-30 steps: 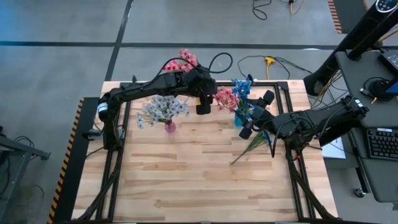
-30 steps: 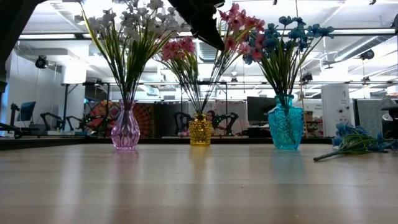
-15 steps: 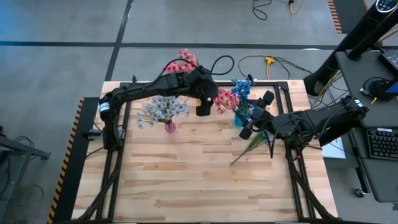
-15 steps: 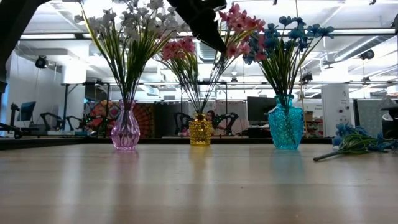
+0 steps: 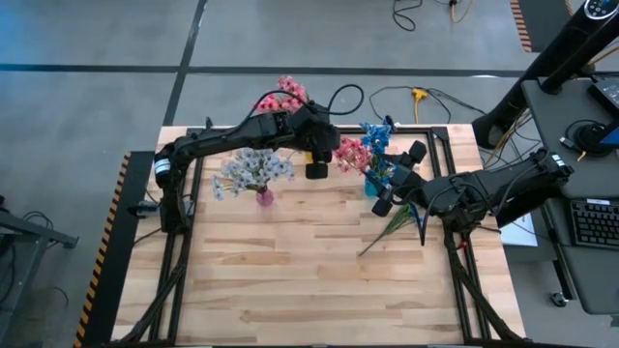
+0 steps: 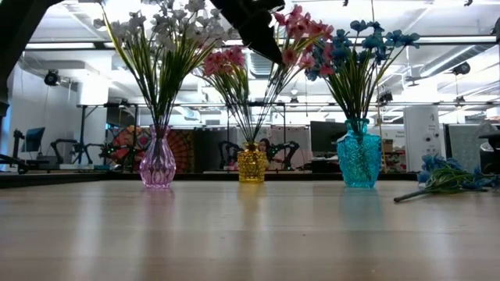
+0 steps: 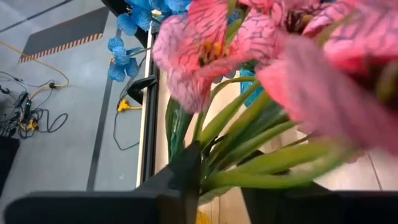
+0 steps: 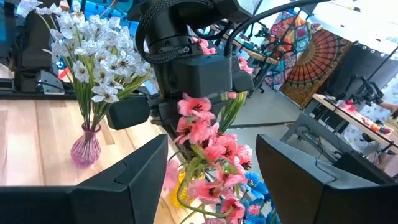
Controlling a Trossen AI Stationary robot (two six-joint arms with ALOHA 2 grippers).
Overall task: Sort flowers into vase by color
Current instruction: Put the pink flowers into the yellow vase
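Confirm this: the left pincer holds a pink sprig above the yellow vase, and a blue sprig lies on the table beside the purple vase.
Not quite. The loose blue sprig lies beside the blue vase, not the purple vase, as the low view shows. The rest holds: the left pincer holds a pink sprig above the yellow vase.

wood slat tabletop [image 5: 290,261] on black frame, hazard-striped edge [image 5: 104,251] at one side; grey floor with yellow plug and cables [image 5: 418,95] behind; desk with keyboard [image 5: 592,222] off to side; patterned round hanging [image 6: 129,144] and office chairs in room beyond
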